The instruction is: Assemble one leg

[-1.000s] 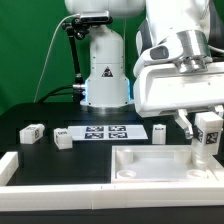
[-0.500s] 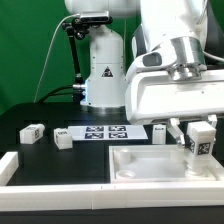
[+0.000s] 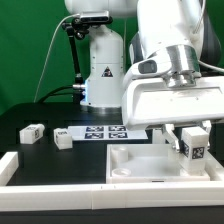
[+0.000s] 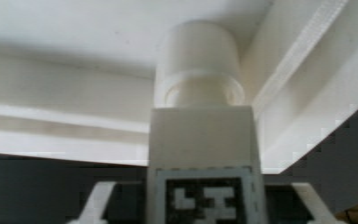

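Note:
My gripper (image 3: 190, 135) is shut on the leg (image 3: 193, 148), a small white post with a black-and-white tag on its side. I hold it upright over the far right part of the large white tray-like part (image 3: 140, 168). In the wrist view the leg (image 4: 204, 140) runs up the middle between my fingers (image 4: 108, 200), its round tip close to a raised corner of the tray-like part (image 4: 87, 100). I cannot tell whether the tip touches it.
Two more white tagged legs (image 3: 31, 132) (image 3: 64, 139) lie on the black table at the exterior view's left, a third (image 3: 159, 131) behind the tray. The marker board (image 3: 103, 131) lies in the middle. A white rail (image 3: 40, 172) borders the front.
My gripper has moved toward the exterior view's left and down with the leg, above the tray's far right part.

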`<state>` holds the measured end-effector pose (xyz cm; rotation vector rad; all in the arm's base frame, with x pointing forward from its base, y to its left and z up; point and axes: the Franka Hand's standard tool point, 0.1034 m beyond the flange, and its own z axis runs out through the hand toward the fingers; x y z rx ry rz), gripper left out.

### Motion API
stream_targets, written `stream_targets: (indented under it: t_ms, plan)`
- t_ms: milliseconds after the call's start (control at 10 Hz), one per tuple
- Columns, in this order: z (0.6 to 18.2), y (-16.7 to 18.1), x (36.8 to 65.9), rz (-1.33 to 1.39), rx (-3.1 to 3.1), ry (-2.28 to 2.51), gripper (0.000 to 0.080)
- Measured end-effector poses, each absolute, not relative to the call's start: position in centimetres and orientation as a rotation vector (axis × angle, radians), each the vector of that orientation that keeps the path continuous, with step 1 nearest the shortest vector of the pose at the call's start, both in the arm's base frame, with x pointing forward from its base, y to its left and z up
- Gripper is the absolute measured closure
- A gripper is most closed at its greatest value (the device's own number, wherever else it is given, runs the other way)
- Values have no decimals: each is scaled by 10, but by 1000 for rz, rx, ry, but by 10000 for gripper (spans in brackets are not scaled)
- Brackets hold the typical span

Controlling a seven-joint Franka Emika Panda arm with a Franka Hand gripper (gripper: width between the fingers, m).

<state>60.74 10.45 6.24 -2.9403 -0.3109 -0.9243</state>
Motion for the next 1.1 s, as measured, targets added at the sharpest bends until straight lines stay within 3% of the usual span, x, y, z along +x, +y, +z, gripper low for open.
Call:
stream_targets:
  t_ms: [300, 400, 500, 600, 700, 1100]
  plan:
    - [61, 104, 606, -886, -2949, -314, 515]
    - [58, 105, 604, -860, -2955, -316, 359]
    - [58, 105, 604, -860, -2955, -316, 359]
    - [58, 105, 604, -858, -2955, -316, 232]
    - [58, 105, 604, -858, -2955, -316, 161]
    - [58, 105, 604, -855, -2956, -316, 151]
